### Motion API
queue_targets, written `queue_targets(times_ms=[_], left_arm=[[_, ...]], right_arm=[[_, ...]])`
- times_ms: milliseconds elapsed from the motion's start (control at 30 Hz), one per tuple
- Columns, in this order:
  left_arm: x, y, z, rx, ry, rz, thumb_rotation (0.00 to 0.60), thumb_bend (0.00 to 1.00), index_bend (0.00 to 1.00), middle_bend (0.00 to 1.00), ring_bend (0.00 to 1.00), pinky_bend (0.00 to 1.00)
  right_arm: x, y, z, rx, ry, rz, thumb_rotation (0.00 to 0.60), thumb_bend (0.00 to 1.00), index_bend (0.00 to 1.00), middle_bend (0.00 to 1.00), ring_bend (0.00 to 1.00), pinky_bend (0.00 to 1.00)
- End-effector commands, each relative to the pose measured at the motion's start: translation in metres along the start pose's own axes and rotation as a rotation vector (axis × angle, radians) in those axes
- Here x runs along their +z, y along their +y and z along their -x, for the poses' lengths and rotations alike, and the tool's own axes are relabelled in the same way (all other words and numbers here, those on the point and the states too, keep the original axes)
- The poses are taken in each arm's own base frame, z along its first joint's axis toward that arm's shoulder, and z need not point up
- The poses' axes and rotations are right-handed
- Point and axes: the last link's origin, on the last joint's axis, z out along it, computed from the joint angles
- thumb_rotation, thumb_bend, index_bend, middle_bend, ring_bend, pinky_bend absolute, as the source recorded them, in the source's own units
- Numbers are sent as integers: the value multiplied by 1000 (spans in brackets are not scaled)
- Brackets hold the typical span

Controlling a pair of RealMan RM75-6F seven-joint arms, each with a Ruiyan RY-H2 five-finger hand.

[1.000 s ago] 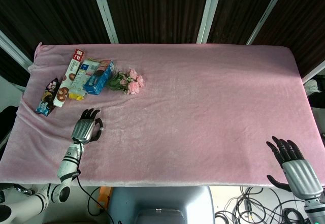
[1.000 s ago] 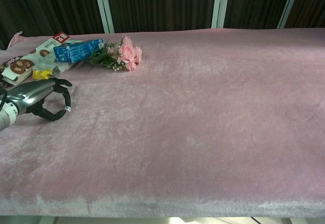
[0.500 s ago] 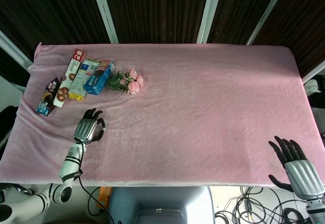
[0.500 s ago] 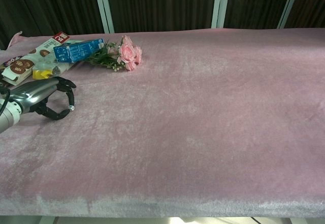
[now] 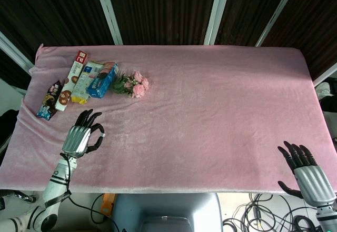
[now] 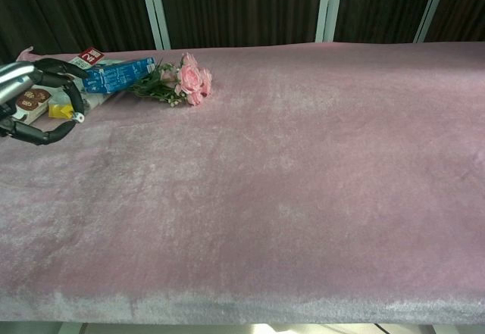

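Observation:
My left hand (image 5: 81, 136) hovers above the pink cloth (image 5: 210, 106) near the front left, fingers curved, pinching a small white object; the chest view shows the left hand (image 6: 34, 99) raised at the left edge. Just beyond it lie a blue box (image 5: 101, 79), a white-and-red snack packet (image 5: 73, 82), a small yellow item (image 5: 79, 100) and a dark snack packet (image 5: 50, 99). A pink rose bouquet (image 5: 133, 84) lies right of the blue box. My right hand (image 5: 305, 171) is off the table's front right corner, fingers spread, empty.
The pink cloth covers the whole table up to dark slatted walls (image 5: 158, 6) behind. Cables (image 5: 263, 219) lie on the floor below the front edge. The bouquet (image 6: 182, 80) and blue box (image 6: 117, 75) sit at the far left in the chest view.
My left hand has lifted off the cloth and pulled back toward the left front; in the chest view it rose to the upper left edge. The right hand barely moved.

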Motion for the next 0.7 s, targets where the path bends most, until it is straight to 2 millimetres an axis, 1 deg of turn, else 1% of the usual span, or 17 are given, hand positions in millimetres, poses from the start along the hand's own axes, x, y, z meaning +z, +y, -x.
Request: queue_targets(times_ms=[33, 167, 200, 267, 333, 367, 467, 567, 700], left_arm=[[-37, 0, -21, 26, 9, 13, 600, 418, 579, 144, 16, 68], [-35, 2, -10, 38, -50, 2, 600, 416, 534, 145, 16, 68], [-33, 3, -7, 37, -63, 1, 600, 416, 496, 143, 15, 68], [-30, 3, -1, 35, -83, -3, 600, 414, 355, 124, 11, 68], [-28, 4, 3, 39, -91, -6, 600, 413, 237, 104, 4, 68], [-27, 4, 3, 40, -89, -7, 600, 413, 194, 98, 1, 67], [-28, 5, 2, 46, -81, -8, 600, 414, 146, 91, 0, 68], [-33, 4, -4, 51, -66, -7, 600, 414, 115, 88, 0, 67], [-52, -1, -14, 70, -60, -8, 600, 409, 123, 70, 0, 67]], right_arm=[[1, -3, 2, -2, -6, -11, 600, 335, 0, 0, 0, 0], [1, -7, 4, -6, -15, -27, 600, 335, 0, 0, 0, 0], [1, -8, 4, -6, -15, -28, 600, 335, 0, 0, 0, 0], [1, -7, 4, -5, -13, -28, 600, 335, 0, 0, 0, 0], [1, -6, 2, -8, -7, -24, 600, 335, 0, 0, 0, 0], [1, -6, 2, -6, -6, -23, 600, 336, 0, 0, 0, 0], [1, -4, 1, -2, -5, -20, 600, 335, 0, 0, 0, 0], [1, -3, 1, -2, -3, -17, 600, 335, 0, 0, 0, 0], [1, -3, 1, -3, -1, -14, 600, 335, 0, 0, 0, 0]])
